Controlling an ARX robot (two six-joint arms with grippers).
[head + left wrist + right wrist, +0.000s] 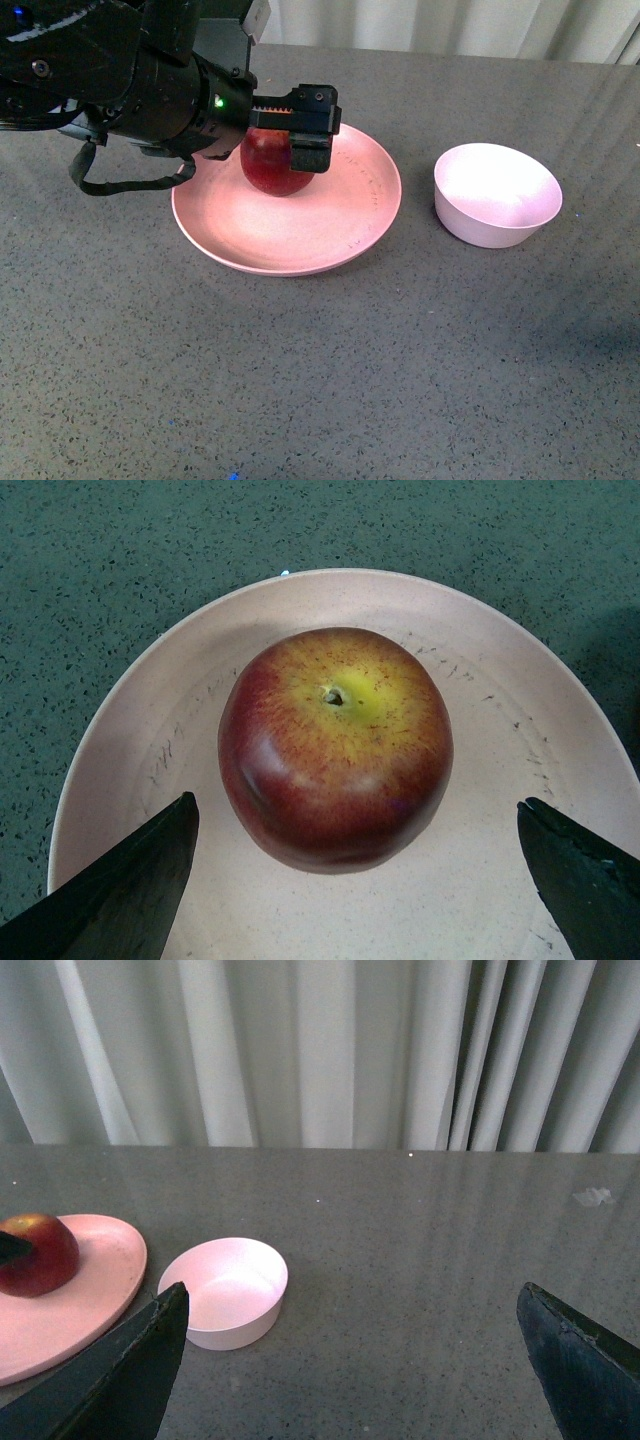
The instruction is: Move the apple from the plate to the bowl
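Though partly hidden by the left tool (302, 148) upper-centre in the front view, apple (335, 745) is shown ungripped between its spread-open fingers (130, 890) from the left wrist, right tool (352, 1300) also held open.

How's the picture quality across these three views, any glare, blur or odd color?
Front view: sharp, evenly lit, with pale glare streaks on the table at the far right. Left wrist view: the apple is crisp with a soft highlight, the table looks greenish, the fingers are black silhouettes. Right wrist view: the bowl looks washed out inside.
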